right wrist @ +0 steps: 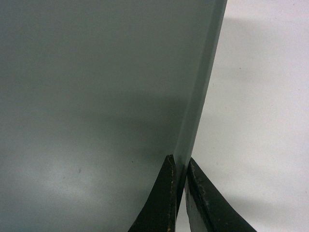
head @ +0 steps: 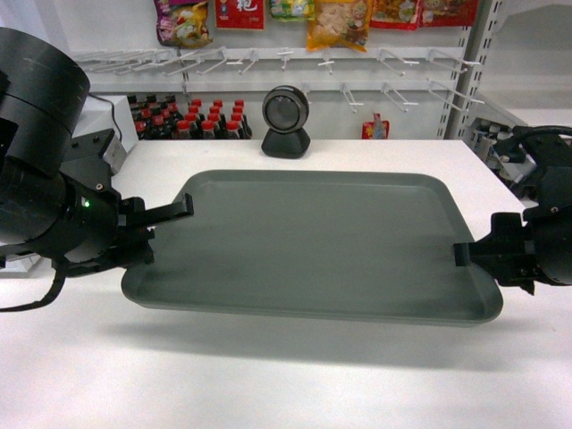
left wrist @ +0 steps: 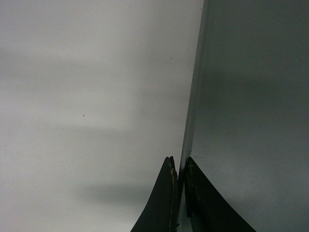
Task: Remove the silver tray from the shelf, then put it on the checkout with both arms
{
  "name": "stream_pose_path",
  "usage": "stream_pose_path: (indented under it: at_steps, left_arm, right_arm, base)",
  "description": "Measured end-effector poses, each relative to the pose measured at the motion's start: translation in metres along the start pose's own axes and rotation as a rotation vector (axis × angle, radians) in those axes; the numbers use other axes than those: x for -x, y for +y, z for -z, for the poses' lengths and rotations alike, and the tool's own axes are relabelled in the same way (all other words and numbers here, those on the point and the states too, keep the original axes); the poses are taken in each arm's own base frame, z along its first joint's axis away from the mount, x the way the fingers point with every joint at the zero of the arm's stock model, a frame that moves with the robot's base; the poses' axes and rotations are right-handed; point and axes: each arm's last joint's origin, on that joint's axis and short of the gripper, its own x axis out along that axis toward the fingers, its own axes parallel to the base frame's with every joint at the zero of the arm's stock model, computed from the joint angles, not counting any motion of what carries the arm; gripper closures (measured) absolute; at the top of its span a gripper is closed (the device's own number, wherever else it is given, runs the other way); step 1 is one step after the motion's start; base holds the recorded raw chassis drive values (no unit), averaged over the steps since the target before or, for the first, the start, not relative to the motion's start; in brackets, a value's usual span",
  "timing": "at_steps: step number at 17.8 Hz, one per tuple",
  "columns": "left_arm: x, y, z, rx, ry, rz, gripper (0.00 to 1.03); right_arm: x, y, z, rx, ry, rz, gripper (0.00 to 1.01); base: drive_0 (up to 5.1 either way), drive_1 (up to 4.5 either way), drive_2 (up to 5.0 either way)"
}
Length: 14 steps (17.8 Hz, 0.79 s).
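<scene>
**Tray held over the counter, both arms on the rim**

Black and bulky at nine o'clock in the head view, the left gripper (head: 159, 225) pinches the short left edge of the silver tray (head: 313, 241); at three o'clock the right gripper (head: 466, 254) pinches the opposite edge. A soft shadow beneath suggests the tray hangs just above the white checkout (head: 268, 384). A round black device (head: 286, 121) stands at twelve o'clock.

Left wrist view: two fingers (left wrist: 161, 203) nearly closed, only the tray's thin rim (left wrist: 190, 111) between them.

Right wrist view: the same narrow pinch, fingers (right wrist: 159, 203) clamped on the rim (right wrist: 198, 111).

Both holds look shallow; uneven lowering by either arm could likely twist the tray free or land one end first.
</scene>
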Motion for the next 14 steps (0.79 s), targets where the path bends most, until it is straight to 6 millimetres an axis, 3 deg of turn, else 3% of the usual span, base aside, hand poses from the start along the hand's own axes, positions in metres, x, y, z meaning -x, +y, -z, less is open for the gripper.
stream_pose_path:
  at_steps: [2,3,7,12,14]
  left_arm:
    - [-0.011,0.001,-0.004,0.003,0.003,0.005,1.00]
    - [-0.031,0.000,-0.001,0.002,0.044,-0.004,1.00]
    - [-0.053,-0.003,0.008,0.000,0.099,-0.031,0.98]
    - [-0.055,-0.013,0.000,0.049,0.066,-0.014,0.52]
    - [-0.032,-0.019,-0.011,0.074,0.008,0.043,0.34]
  right_arm:
    - [-0.013,-0.001,-0.004,0.016,0.009,0.009,0.98]
    - [-0.038,-0.003,-0.001,0.043,0.043,0.033,0.98]
    - [-0.060,-0.005,0.012,0.079,0.076,0.073,0.97]
    - [-0.059,0.000,0.009,0.179,0.029,0.045,0.51]
    - [-0.039,0.000,-0.005,0.192,-0.040,0.031,0.33]
  base:
    - [0.0,0.00,0.0]
    - [0.0,0.00,0.0]
    - [0.0,0.00,0.0]
    - [0.0,0.00,0.0]
    - [0.0,0.00,0.0]
